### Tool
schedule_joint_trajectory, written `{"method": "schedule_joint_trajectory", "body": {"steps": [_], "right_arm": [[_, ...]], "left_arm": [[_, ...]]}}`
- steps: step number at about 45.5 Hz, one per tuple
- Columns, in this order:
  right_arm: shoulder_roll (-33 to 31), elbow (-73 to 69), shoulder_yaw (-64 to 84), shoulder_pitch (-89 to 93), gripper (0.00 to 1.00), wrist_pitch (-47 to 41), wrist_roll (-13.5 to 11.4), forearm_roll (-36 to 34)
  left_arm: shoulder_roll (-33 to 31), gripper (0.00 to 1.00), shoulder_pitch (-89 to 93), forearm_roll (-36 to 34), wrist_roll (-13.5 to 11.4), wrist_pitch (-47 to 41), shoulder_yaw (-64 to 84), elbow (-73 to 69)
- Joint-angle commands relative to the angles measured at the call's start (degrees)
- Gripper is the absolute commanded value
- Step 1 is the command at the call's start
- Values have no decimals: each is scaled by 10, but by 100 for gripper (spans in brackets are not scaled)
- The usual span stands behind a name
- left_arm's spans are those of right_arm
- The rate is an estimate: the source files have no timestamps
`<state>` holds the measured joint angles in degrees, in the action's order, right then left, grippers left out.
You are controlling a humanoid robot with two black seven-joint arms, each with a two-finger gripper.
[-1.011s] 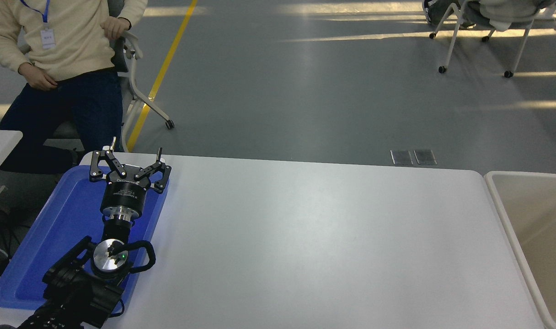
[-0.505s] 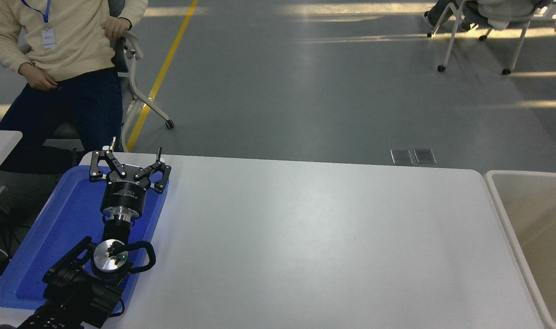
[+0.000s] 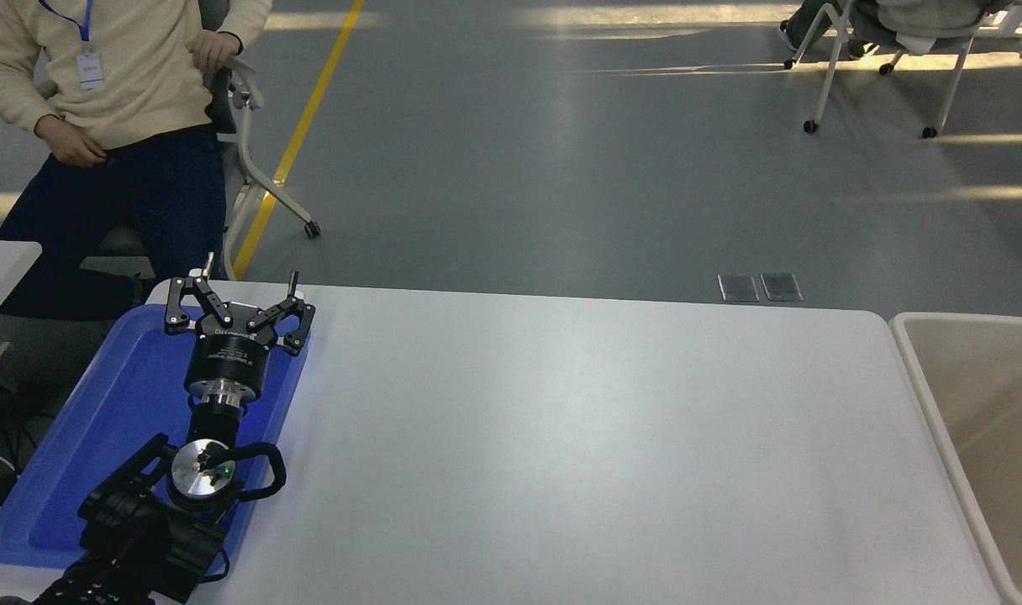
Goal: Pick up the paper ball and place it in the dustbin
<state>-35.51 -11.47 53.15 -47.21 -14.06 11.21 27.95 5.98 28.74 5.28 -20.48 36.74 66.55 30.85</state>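
From the head view, your left hand (image 3: 238,290) sits at the far left of the surface (image 3: 578,437), above the far end of the blue tray (image 3: 99,437). Its fingers (image 3: 293,286) are spread wide apart and nothing is between them. The arm behind it runs back to the near left corner, where it is cut off by the picture's bottom edge and covers the near right part of the tray. The tray's left rim hangs past the surface's left edge.

Your right arm and hand do not show anywhere in this view.

The bin (image 3: 973,420) stands at the right, just beside the surface's right edge. You see only its left wall, part of its far rim and a stretch of smooth beige inside; the rest is cut off by the picture's right and bottom edges, so most of its floor cannot be checked.

The paper ball cannot be found in this view, neither on the surface nor in the visible part of the bin or tray.

Beyond the far left corner a person (image 3: 116,101) in a cream sweater and dark trousers sits on a chair (image 3: 250,151), cut off at the top edge, one hand (image 3: 211,49) on the chair back. A second chair (image 3: 889,59) stands far right, only partly in view.
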Motion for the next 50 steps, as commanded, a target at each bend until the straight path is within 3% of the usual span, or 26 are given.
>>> {"method": "schedule_joint_trajectory", "body": {"steps": [1, 11, 14, 17, 21, 33, 50], "right_arm": [[35, 55, -11, 69, 28, 33, -2, -45], [51, 56, -31, 89, 39, 60, -4, -45], [52, 56, -38, 91, 59, 62, -4, -46], [54, 55, -53, 91, 63, 62, -4, -47], [55, 55, -73, 96, 81, 62, -4, -47], [54, 57, -87, 97, 92, 63, -4, -55], [50, 61, -140, 70, 96, 53, -1, -69]], "left_arm": [[0, 100, 0, 0, 0, 0, 0, 0], [0, 100, 0, 0, 0, 0, 1, 0], [0, 100, 0, 0, 0, 0, 0, 0], [0, 100, 0, 0, 0, 0, 0, 0], [0, 100, 0, 0, 0, 0, 1, 0], [0, 100, 0, 0, 0, 0, 1, 0], [0, 100, 0, 0, 0, 0, 0, 0]]}}
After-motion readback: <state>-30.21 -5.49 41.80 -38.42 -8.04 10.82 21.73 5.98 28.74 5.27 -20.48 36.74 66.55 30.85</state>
